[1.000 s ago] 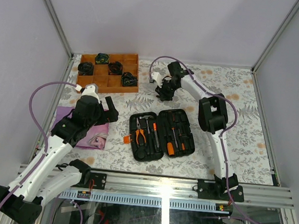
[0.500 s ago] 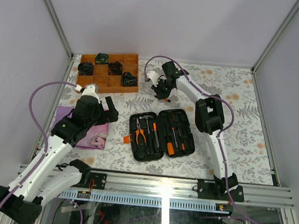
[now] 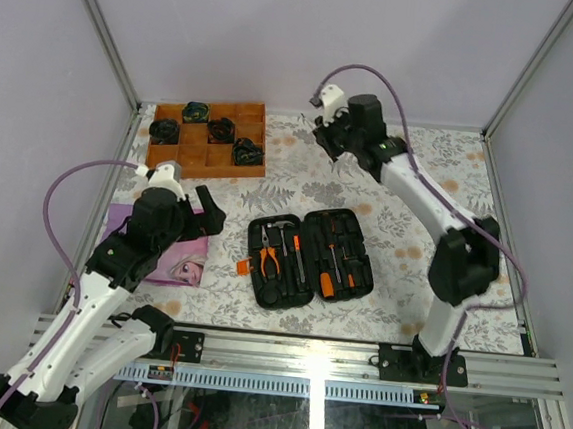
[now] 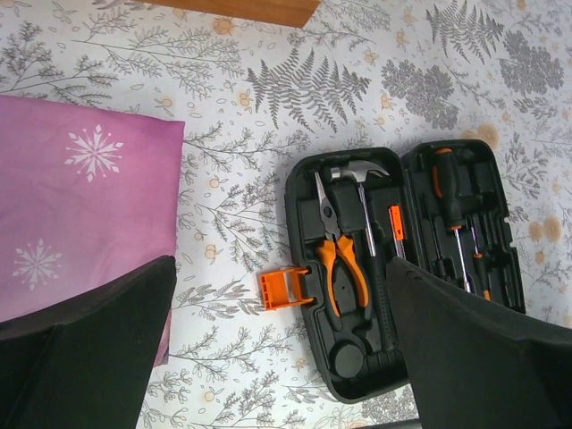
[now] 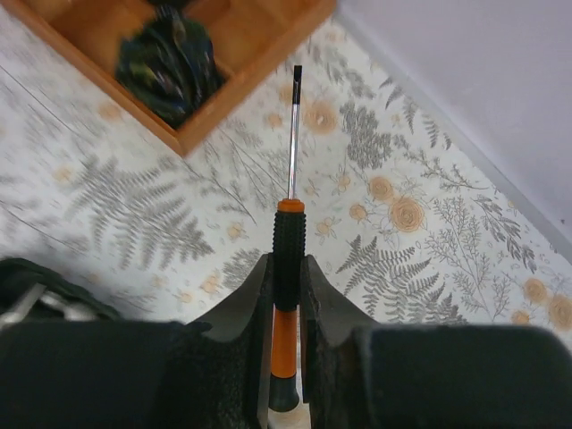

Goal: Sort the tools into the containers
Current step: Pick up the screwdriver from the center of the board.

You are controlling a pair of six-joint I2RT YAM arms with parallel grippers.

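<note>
- While the right gripper (image 5: 286, 273) hangs over the far middle of the table, its jaws are clamped on the black-and-orange handle of a screwdriver (image 5: 288, 241). The thin shaft points toward the far wall, and its tip is in the air just past a corner of the wooden tray (image 5: 246, 54).
- The butt of the handle shows between the fingers, and from above only the screwdriver's thin shaft can be made out — the gripper's dark body covers the rest.
- A dark bundle (image 5: 168, 63) in one tray compartment is blurred; I cannot tell what it is.
- The left gripper (image 4: 279, 277) hovers on the left, near the right edge of a purple cloth (image 4: 80, 197). Its fingers are spread wide and hold nothing.
- The tool case (image 4: 350, 362) lies open at the near middle of the table, with its orange latch (image 4: 284, 288) sticking out to the left.
- The left half of the case holds a hammer (image 4: 362, 192) and pliers (image 4: 338, 259).
- The right half holds more screwdrivers (image 4: 450, 192) — a left-gripper finger cuts off their near ends and that corner of the case.
</note>
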